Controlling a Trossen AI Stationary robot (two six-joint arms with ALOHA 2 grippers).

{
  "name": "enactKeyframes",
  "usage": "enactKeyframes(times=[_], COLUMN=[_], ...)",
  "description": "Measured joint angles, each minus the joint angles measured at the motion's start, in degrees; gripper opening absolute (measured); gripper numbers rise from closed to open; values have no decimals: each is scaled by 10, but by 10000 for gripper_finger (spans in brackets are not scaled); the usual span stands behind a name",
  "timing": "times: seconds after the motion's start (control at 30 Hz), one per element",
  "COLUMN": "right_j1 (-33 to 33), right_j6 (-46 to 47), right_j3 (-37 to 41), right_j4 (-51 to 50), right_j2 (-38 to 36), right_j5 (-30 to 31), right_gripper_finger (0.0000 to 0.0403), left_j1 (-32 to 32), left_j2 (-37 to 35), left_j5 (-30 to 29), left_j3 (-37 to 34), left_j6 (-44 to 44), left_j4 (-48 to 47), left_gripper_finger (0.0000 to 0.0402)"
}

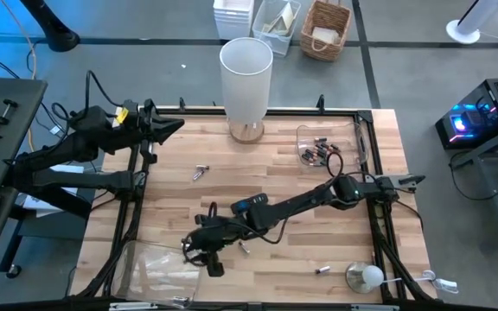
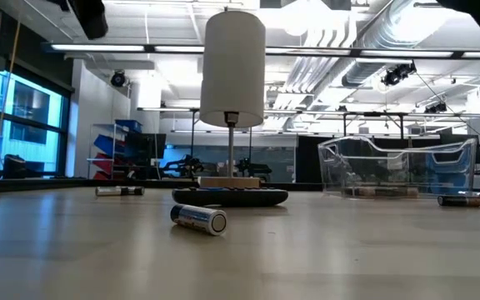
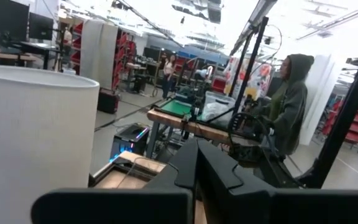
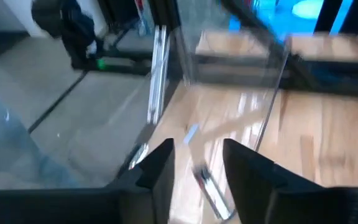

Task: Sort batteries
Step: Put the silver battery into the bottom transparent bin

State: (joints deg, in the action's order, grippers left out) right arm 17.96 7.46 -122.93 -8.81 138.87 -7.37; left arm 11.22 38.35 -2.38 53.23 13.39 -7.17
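My right gripper point(image 1: 207, 259) point(image 4: 197, 171) reaches across the table to the near left and stands open at the edge of a clear container point(image 1: 158, 269) point(image 4: 166, 81). A silvery battery point(image 4: 209, 190) shows low beyond its fingers. Loose batteries lie on the wood point(image 1: 199, 172) point(image 1: 243, 248) point(image 1: 322, 270), one of them close to the low camera point(image 2: 198, 218). More batteries sit in a clear bin point(image 1: 322, 149) point(image 2: 398, 167) at the far right. My left gripper point(image 1: 175, 126) point(image 3: 197, 165) waits shut, raised over the far left edge. My right gripper has the silvery battery point(image 4: 204, 180) below and beyond its open fingers point(image 4: 160, 168), which slant down toward the table's left. The battery is narrower than the gap. Neither finger touches it.
A white lamp point(image 1: 246, 82) point(image 2: 234, 71) stands at the far middle. A flat black bar point(image 2: 232, 197) lies in front of it in the low view. A white ball on a round base point(image 1: 366, 276) sits near the right front corner. A person point(image 3: 291, 99) stands beyond the table.
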Motion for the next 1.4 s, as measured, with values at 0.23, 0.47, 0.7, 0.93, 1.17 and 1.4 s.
enactKeyframes(times=[0.23, 0.47, 0.7, 0.93, 1.17, 1.4], right_j1=[-4, -10, 81, 227, 261, 156], right_j6=[38, 31, 149, 508, 747, 614], right_j3=[1, -1, 33, 260, 381, 384], right_j4=[-94, -394, -629, -542, -386, -284], right_j2=[-37, -144, -180, -262, -323, -322], right_j5=[-13, 85, 155, 144, 173, 257], right_gripper_finger=[160, 149, 145, 144, 145, 145], left_j1=[0, -14, -76, -132, -169, -165], left_j2=[3, 47, 121, 148, 150, 176], left_j5=[-6, -9, -2, -2, -44, -106], left_j3=[0, 0, 0, 0, 0, 0], left_j6=[28, 55, 45, 45, 39, 134], left_j4=[-25, -51, -50, -55, -146, -357], left_gripper_finger=[0, 0, 0, 0, 0, 0])
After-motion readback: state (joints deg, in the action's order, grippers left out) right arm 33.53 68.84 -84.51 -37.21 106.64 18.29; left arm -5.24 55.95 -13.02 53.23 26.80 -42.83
